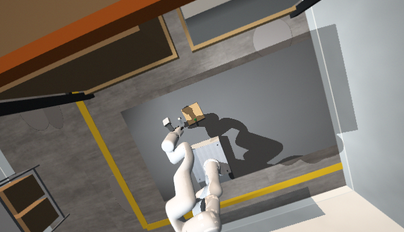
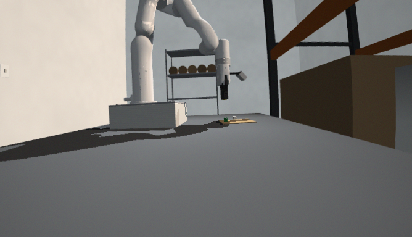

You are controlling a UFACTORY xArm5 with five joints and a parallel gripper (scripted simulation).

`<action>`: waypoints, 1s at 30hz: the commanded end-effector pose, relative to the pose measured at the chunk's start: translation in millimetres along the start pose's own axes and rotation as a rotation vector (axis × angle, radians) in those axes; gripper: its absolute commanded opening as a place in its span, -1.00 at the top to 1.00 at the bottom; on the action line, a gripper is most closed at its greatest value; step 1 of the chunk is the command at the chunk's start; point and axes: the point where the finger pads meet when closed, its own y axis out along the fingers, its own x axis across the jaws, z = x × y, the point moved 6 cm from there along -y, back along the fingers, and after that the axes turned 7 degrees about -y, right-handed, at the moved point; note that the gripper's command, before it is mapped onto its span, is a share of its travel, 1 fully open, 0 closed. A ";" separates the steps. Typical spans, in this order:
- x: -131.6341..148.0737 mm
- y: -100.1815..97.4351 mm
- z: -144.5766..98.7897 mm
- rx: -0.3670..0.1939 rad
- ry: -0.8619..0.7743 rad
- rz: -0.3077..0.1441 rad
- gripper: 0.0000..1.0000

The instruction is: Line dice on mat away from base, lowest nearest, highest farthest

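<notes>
Exterior view showed a wide grey counter (image 2: pixel 216 176) carrying a white arm (image 2: pixel 142 56) on a pale base block (image 2: pixel 129 118). The arm arched over and held its dark claw (image 2: pixel 224 95) high above a flat tan mat (image 2: pixel 243 121). The claw was clamped on a small object too tiny to identify, presumably a die. A green die (image 2: pixel 226 119) sat on the mat's near edge, and a pale die (image 2: pixel 234 117) lay just beyond it.
</notes>
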 end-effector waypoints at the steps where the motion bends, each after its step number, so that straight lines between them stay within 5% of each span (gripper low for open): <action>1: 69.8 -1.7 6.5 0.000 0.113 0.001 0.78; 3: 70.5 -1.7 6.5 0.000 0.113 0.001 0.78; 4: 101.0 -2.0 4.3 -0.002 0.162 0.002 0.78; 6: 101.0 -2.0 4.3 -0.002 0.162 0.002 0.78; 7: 122.9 -2.1 1.3 -0.003 0.197 0.002 0.78; 11: 133.5 -2.2 -0.6 -0.003 0.213 0.003 0.78; 30: 135.5 3.3 -1.1 -0.003 0.216 0.003 0.78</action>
